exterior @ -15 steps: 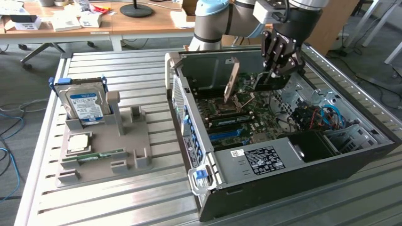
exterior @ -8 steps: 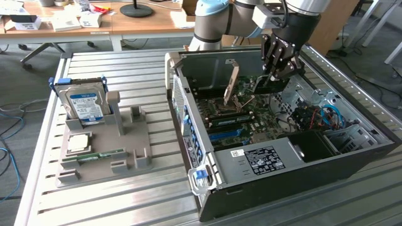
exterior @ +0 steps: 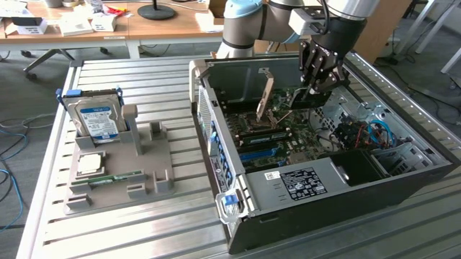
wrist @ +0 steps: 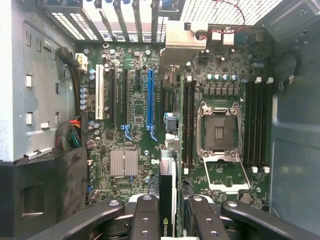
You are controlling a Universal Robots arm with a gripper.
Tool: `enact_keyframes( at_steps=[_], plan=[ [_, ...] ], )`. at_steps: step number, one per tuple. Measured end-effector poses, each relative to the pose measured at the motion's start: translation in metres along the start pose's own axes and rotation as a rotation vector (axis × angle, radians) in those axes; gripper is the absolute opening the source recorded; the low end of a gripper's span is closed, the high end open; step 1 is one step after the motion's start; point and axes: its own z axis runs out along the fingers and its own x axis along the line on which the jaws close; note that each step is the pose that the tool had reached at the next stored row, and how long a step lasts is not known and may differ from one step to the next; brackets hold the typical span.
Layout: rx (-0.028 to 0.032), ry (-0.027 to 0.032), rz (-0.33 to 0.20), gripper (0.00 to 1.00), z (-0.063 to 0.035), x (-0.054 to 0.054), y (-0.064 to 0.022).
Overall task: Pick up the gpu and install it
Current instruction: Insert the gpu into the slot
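Your gripper (wrist: 169, 205) grips the gpu (wrist: 168, 180) edge-on, its long axis running parallel to the blue slot (wrist: 150, 100) just beside it.

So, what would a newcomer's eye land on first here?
The open computer case, where the gripper holds the gpu edge-on above the motherboard. The long blue slot stands out on that board. On the exterior view's left, a hard drive stands in a grey fixture.

The table (exterior: 108, 232) looks ribbed bare metal, the tray (exterior: 129, 157) matt grey plastic.
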Motion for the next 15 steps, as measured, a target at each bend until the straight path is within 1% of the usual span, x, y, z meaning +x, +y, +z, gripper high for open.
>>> enact_keyframes(
  at_steps=[7, 15],
  plan=[
    [0.0001, -0.0005, 0.0, 0.27, 0.0007, 0.0, 0.0],
    [0.0, 0.0, 0.0, 0.27, 0.0117, 0.0, 0.0002]
  ],
)
